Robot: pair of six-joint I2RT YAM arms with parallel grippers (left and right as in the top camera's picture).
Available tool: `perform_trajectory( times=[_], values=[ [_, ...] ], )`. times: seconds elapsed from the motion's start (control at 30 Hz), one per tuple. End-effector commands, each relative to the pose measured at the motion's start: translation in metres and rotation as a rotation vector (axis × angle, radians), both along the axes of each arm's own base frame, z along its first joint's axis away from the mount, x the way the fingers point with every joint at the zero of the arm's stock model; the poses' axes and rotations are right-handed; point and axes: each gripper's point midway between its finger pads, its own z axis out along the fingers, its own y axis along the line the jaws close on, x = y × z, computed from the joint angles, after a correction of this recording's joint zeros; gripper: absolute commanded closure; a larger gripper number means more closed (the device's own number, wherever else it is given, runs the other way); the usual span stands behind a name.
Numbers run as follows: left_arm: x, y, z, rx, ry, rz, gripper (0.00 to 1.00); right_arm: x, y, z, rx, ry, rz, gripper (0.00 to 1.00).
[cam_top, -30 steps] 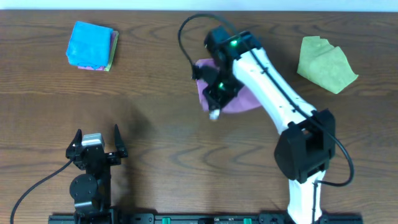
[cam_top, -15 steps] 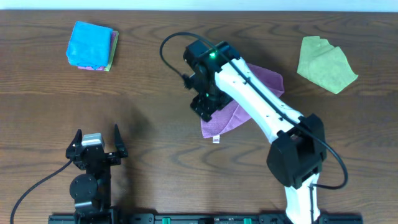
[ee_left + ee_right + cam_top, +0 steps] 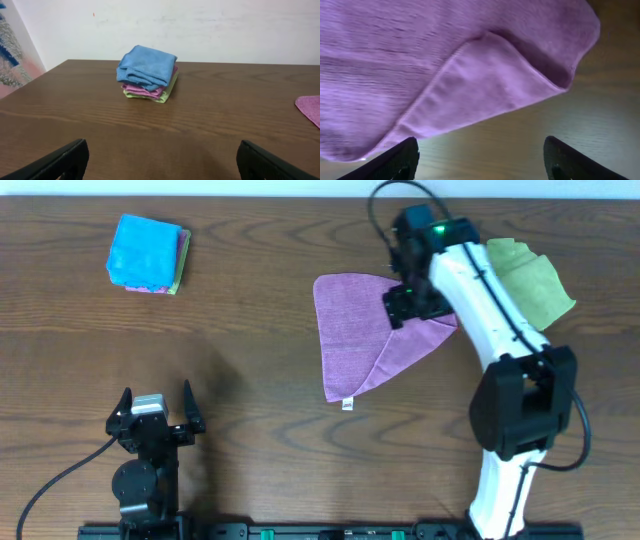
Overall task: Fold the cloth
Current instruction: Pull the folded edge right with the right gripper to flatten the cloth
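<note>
The right gripper hangs, jaws spread and empty, over the upper right edge of the cloth, having swung right from mid-table, where a second ago it stood over the bunched fabric; the cloth now lies flat at centre-right, folded into a triangle. The right arm overlaps the lime-green cloth, and the left gripper, also spread, rests well apart at near left, facing the stack of folded cloths. The white tag at the cloth's lower tip is too small to read.
</note>
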Motion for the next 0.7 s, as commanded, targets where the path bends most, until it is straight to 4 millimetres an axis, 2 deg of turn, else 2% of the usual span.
perform_trajectory(
  times=[0.0,0.23,0.5,0.57,0.67],
  values=[
    [0.0,0.003,-0.022,-0.014,0.052,0.022,0.05,-0.007,0.005,-0.014,0.068,0.034,0.089,0.2],
    [0.0,0.0,-0.021,-0.024,0.048,0.006,0.05,0.017,0.01,-0.033,0.085,-0.072,0.119,0.19],
    [0.001,-0.003,-0.021,-0.462,-0.01,0.05,0.05,0.049,0.018,-0.037,0.107,-0.203,0.131,0.13],
    [0.001,-0.003,-0.021,-0.557,-0.024,0.064,0.05,0.051,0.019,-0.042,0.111,-0.199,0.129,0.15],
    [0.001,-0.002,-0.021,-0.599,-0.031,0.074,0.04,0.046,0.018,-0.053,0.11,-0.166,0.089,0.18]
  ],
)
